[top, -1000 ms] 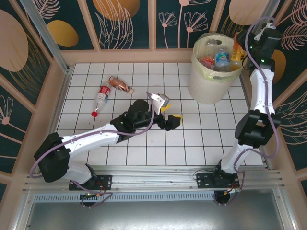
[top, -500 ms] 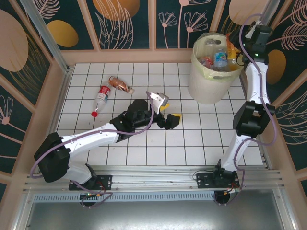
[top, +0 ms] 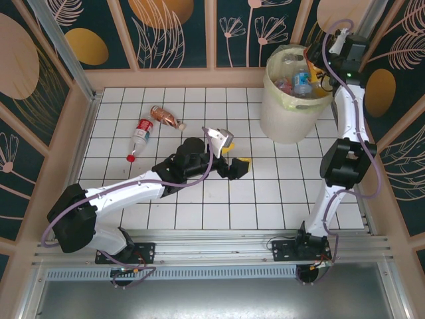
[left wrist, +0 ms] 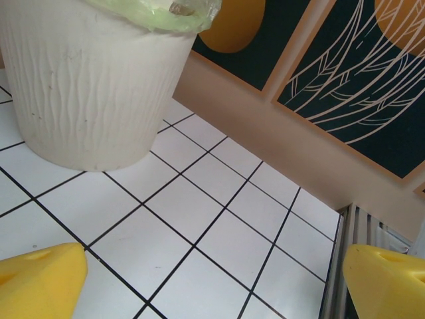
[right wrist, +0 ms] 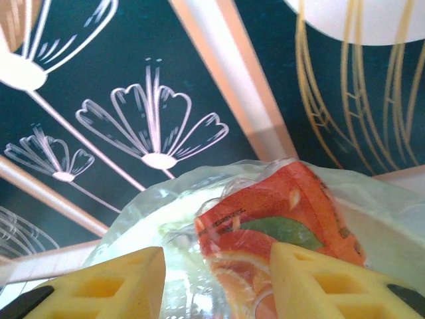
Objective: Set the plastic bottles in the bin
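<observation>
Bottles (top: 299, 81) mostly binned, two left on the counter (top: 265, 199).
I see several in the bin (top: 279, 123) at one o'clock. A red-label bottle (top: 141, 131) and an amber bottle (top: 166, 117) lie at ten o'clock. My left hand (top: 236, 159) hovers mid-counter, spread wide and empty. My right hand (right wrist: 218, 266) is over the bin, fingers partly apart, holding an orange-labelled item.

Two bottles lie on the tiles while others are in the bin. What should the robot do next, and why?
Probably swing the left end effector toward the amber bottle, which looks the nearer of the two on the tiles, next to the red-labelled bottle. The left end effector's fingers stand wide open and empty, pointing toward the bin, away from both.
</observation>
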{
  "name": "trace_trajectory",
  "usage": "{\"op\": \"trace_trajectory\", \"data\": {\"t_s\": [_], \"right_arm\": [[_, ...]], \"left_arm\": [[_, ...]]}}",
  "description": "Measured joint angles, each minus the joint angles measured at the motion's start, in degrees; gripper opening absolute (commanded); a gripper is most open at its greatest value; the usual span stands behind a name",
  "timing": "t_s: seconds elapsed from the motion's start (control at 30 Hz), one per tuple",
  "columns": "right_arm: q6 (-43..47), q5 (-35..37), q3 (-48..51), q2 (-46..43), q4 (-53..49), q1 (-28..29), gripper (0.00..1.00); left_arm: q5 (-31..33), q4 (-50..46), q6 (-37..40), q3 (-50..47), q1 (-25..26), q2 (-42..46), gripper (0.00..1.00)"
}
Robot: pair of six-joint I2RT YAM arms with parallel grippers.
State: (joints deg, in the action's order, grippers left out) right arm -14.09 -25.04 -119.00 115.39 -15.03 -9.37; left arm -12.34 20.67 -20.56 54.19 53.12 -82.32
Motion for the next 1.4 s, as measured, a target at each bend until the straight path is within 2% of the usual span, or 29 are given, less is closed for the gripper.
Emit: {"op": "trace_trajectory", "data": {"t_s": [0.3,0.47,0.73,1.1,1.4], "right_arm": [[3.37,-6.99,1.81,-0.35,-4.46,2.14,0.46],[3.50,-7.56,6.75,-1.29,-5.92,2.34,0.47],[2.84,-6.51,7.23,-7.85,-4.90,2.34,0.48],[1.33,-8.37,15.06,-22.21,-0.63,2.82,0.55],[2.89,-11.54,28.52,-32.74,-1.55,10.67,0.62]], "left_arm": [[-0.02,0.00,0.00,0.00,0.00,0.00,0.99],[-0.04,0.00,-0.02,0.00,0.00,0.00,0.99],[2.40,-2.99,-0.07,2.21,-0.79,0.04,0.99],[2.58,-8.68,-2.34,6.10,-10.12,0.33,0.99],[2.78,-16.74,-4.90,7.80,-21.42,-0.22,0.99]]}}
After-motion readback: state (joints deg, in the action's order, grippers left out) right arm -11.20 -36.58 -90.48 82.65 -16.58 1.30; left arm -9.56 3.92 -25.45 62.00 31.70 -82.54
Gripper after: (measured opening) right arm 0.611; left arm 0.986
